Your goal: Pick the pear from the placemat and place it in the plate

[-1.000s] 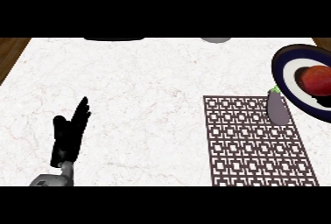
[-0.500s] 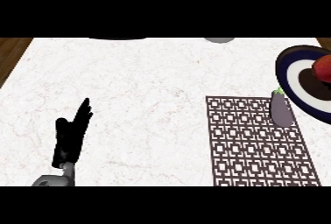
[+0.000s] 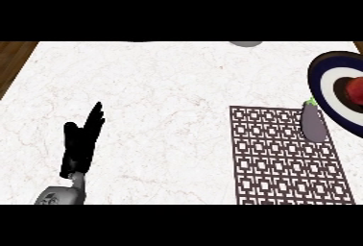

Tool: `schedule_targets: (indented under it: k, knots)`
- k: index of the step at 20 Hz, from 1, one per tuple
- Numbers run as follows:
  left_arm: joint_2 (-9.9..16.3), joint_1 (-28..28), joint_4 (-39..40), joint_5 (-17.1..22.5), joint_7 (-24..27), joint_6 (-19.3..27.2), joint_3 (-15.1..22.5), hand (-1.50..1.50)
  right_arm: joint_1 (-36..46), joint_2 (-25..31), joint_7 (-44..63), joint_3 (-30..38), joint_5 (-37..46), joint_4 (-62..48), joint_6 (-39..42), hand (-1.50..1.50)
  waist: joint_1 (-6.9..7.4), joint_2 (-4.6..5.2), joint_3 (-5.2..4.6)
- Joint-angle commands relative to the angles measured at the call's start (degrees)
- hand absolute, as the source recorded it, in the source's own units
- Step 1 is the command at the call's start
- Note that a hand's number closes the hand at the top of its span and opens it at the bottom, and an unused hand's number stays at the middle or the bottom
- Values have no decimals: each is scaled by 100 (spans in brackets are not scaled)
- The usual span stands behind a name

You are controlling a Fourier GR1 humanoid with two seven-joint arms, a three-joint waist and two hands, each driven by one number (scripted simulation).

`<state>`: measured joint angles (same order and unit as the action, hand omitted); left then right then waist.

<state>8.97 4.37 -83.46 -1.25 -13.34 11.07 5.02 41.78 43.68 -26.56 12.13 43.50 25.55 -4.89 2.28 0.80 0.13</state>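
— What does the robot's body look like from the head view?

— Only one limb shows. The left hand (image 3: 79,144) is matte black all over, long and narrow, its fingers (image 3: 94,116) slim and tapering to pointed tips, with a shorter, blunter thumb alongside.

— And behind the hand?

— A thin grey wrist, then the grey forearm (image 3: 59,196), rounded and paler, with a faint darker marking on its casing that I can't make out.

— Any cables or screws?

— None that I can tell.

No readable text, labels, brands, numbers or signs anywhere in view
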Motion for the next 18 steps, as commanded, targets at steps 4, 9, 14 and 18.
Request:
schedule_targets:
  k: [4, 9, 14, 18]
  knots:
    - [48, -66, -89, -24, 50, -84, -22, 0, 138, 242, -877, -165, 291, -1088, 442, -150, 16, 11, 8]
    - [53, -59, -81, 74, -63, -110, -126, 0, 429, 286, -2001, 297, -321, -1006, 1154, -150, -69, -26, 7]
    - [-77, -145, 10, -49, 120, -11, -14, 0, 641, 369, -2493, 1398, -1512, -1366, 2162, -150, -101, -9, 19]
    - [-28, -26, -67, -20, -3, -55, -60, 0, 534, 499, -2568, 1749, -1879, -1693, 2736, -150, -55, 16, 15]
